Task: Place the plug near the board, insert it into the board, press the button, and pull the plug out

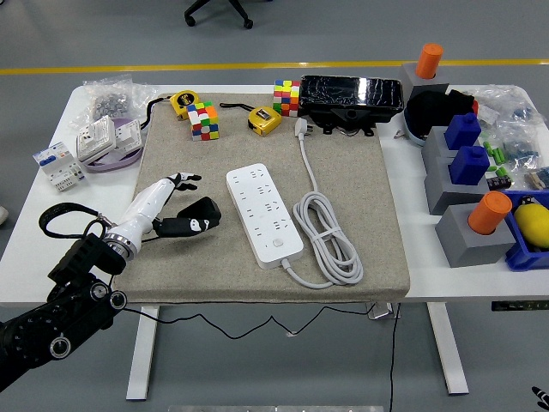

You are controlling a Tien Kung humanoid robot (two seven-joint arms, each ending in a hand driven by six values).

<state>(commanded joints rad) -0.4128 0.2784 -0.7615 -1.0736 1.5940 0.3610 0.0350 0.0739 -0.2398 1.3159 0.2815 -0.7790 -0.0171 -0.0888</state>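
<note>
Reaching in from about 8 o'clock, the left hand (176, 199) lies on the grey mat (360, 249), white fingers (183, 180) spread toward 2 o'clock and closed on nothing; a black plug (192, 218) rests on the mat right against its thumb side, but whether they actually touch is hard to tell. The right hand is out of view but for its fingertips at the bottom right corner. The white board (263, 215) lies at the mat's centre, long axis running from 11 to 5 o'clock, every visible socket empty and its round button (278, 244) near the 5 o'clock end. Its own grey cord (327, 233) is coiled at 3 o'clock of it and runs up to a white plug (301, 127) lying loose near 12 o'clock. Judging from this, the task has barely begun: the black plug is not yet lifted and sits at 9 o'clock of the board with a gap of bare mat between them. Bringing it alongside, inserting it, pressing the button and pulling it out all appear to remain. Cubes, tape measures and a black case line the far edge of the worktop (412, 279), clear of the work.
</note>
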